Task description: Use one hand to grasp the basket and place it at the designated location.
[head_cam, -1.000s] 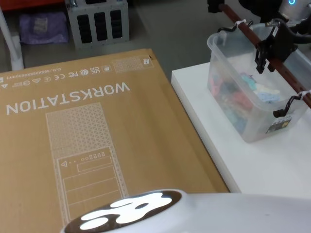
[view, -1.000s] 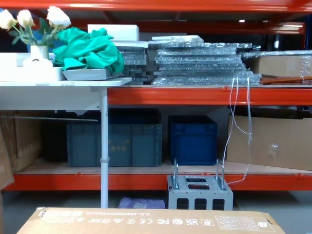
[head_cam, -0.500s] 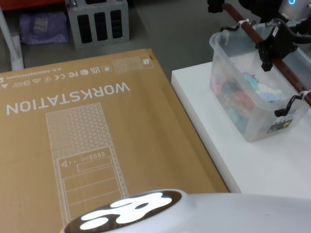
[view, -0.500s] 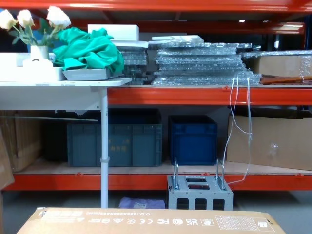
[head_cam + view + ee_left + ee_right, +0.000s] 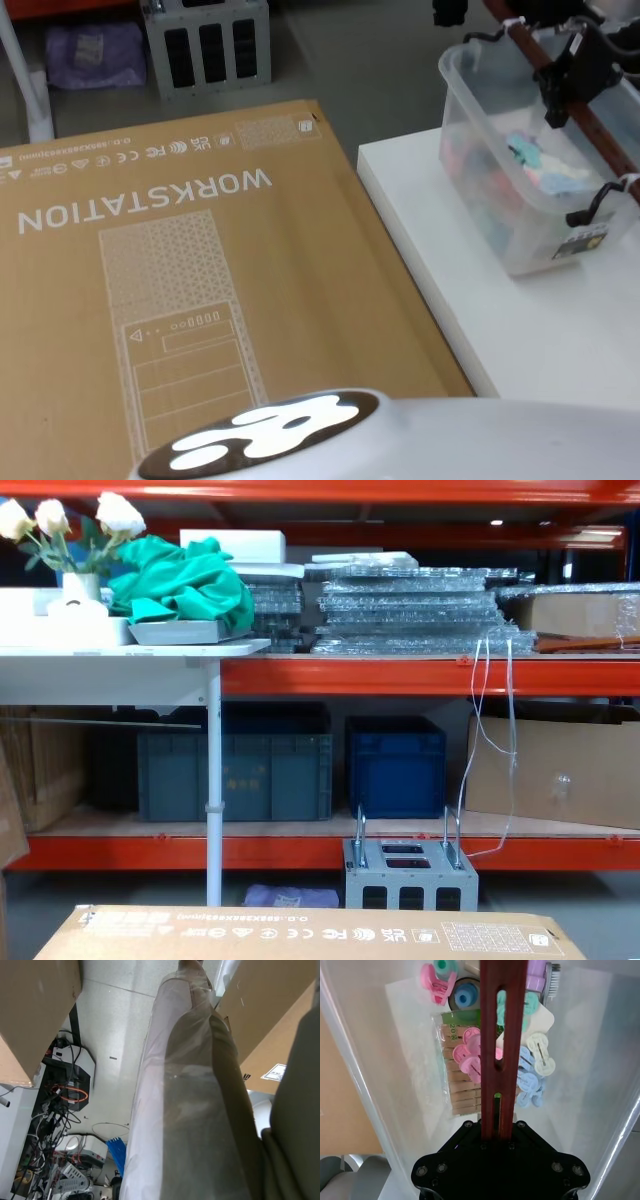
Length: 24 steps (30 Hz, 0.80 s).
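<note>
Basket (image 5: 490, 190) sits at 2 o'clock over the white table (image 5: 520, 340), with its red-brown handle (image 5: 603, 143) running long from 11 to 5 o'clock. Right gripper (image 5: 558, 105) reaches in from 1 o'clock, fingers pinching the handle near mid-length.

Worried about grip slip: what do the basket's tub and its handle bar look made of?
The basket tub: translucent plastic, glossy; contents show through. Its handle bar: seemingly wood, dark red-brown, matte, slotted; the right tool clamps it.
</note>
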{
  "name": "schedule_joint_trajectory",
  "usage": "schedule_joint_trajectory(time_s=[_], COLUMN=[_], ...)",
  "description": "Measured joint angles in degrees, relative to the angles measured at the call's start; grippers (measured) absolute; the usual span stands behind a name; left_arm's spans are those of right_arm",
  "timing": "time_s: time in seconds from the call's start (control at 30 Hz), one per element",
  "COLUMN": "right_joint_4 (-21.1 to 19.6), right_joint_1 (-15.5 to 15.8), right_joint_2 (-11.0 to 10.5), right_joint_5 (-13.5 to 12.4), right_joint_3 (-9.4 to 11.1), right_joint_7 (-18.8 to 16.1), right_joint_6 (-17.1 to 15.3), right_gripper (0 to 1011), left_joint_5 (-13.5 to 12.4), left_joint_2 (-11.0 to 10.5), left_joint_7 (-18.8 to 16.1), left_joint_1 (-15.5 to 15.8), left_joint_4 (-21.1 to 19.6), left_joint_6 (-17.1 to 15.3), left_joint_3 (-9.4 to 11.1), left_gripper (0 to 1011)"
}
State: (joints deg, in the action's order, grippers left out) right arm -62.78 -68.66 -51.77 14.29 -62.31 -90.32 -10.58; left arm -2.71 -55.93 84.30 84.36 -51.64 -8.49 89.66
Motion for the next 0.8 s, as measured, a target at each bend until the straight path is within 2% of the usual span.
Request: schedule_joint_trajectory(time_s=[0.43,0.73,0.8], right_joint_4=[-2.9,-2.3,-1.4], right_joint_1=[-5.0,-7.3,-8.5], right_joint_2=[-0.2,0.9,2.1], right_joint_5=[1.0,1.2,1.5], right_joint_3=[-0.8,-2.0,-2.5], right_joint_7=[-3.3,-4.4,-5.0], right_joint_6=[0.0,1.0,1.9], right_gripper=[0,0,0], left_joint_5=[0.0,0.0,0.0], left_joint_2=[0.0,0.0,0.0], left_joint_7=[0.0,0.0,0.0], left_joint_1=[0.0,0.0,0.0], left_joint_4=[0.0,0.0,0.0], left_joint_6=[0.0,0.0,0.0], left_joint_3=[0.0,0.0,0.0], left_gripper=[0,0,0])
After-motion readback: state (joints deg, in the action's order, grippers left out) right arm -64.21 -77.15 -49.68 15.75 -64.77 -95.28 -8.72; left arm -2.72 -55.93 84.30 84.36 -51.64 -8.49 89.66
